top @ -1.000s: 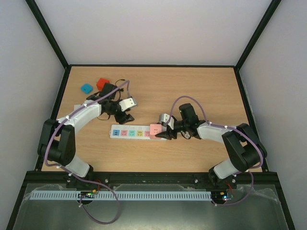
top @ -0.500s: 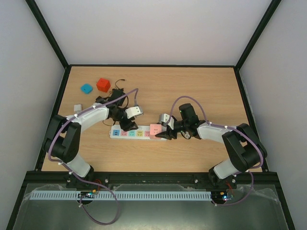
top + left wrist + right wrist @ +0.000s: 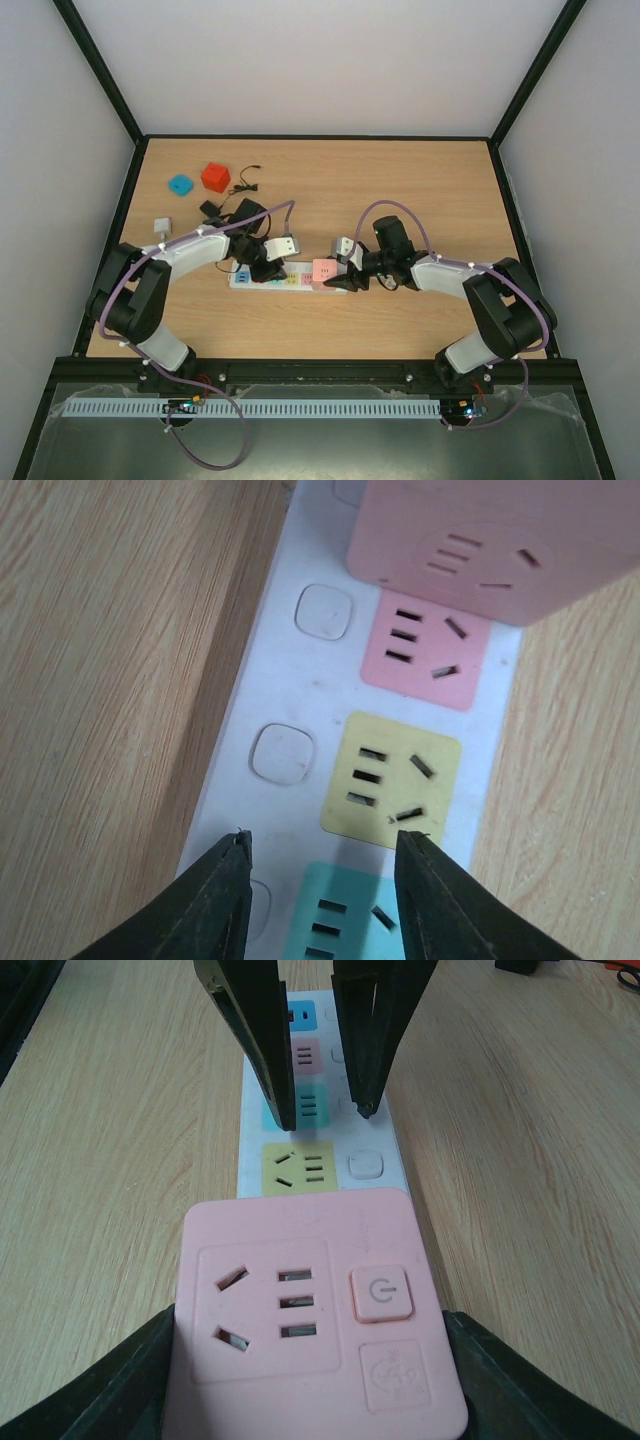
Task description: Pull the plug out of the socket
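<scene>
The socket, a long white power strip with coloured outlet faces, lies mid-table. A pink cube plug sits in its right end. My right gripper is shut on the pink plug, one finger on each side. My left gripper is open and empty, pointing down over the strip. Its tips stand over the white face between the yellow and teal outlets. In the right wrist view the left fingers stand close above the strip. The pink plug shows at the top of the left wrist view.
A red cube, a small blue block and a black adapter with its cable lie at the back left. A small grey-white adapter lies near the left edge. Black frame rails border the table.
My left arm has swung from the back left down and right onto the power strip. My right gripper and the pink plug have not moved.
</scene>
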Motion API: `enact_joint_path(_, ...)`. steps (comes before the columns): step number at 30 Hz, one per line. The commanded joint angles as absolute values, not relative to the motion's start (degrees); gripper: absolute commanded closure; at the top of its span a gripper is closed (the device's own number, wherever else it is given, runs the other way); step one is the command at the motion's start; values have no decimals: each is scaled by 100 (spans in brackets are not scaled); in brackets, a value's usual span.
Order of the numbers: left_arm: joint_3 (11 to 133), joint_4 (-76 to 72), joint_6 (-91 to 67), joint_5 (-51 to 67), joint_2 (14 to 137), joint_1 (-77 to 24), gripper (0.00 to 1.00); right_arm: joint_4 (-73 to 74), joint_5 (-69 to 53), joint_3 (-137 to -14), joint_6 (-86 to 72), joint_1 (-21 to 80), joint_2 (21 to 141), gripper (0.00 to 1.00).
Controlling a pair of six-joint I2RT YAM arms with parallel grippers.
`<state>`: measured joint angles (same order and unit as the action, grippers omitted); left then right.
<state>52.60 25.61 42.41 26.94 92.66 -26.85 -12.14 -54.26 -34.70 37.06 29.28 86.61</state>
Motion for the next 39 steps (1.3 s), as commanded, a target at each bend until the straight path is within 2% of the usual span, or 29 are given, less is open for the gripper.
enact_joint_path(1, 5161, 2388, 4460, 2802, 9012, -2753, 58, -843, -5205, -3378, 3762, 2944, 8631, 63)
enact_joint_path(13, 5045, 2138, 4386, 2084, 9353, -3088, 59, -843, -5234, -3460, 3701, 2957, 8627, 63)
enact_joint_path(25, 4941, 2187, 4477, 1937, 9470, -3089, 61, -592, -5097, -3665, 3747, 3111, 8720, 46)
enact_joint_path(39, 4931, 2153, 4500, 1863, 9571, -3089, 62, -439, -5115, -3864, 3759, 3189, 8609, 36)
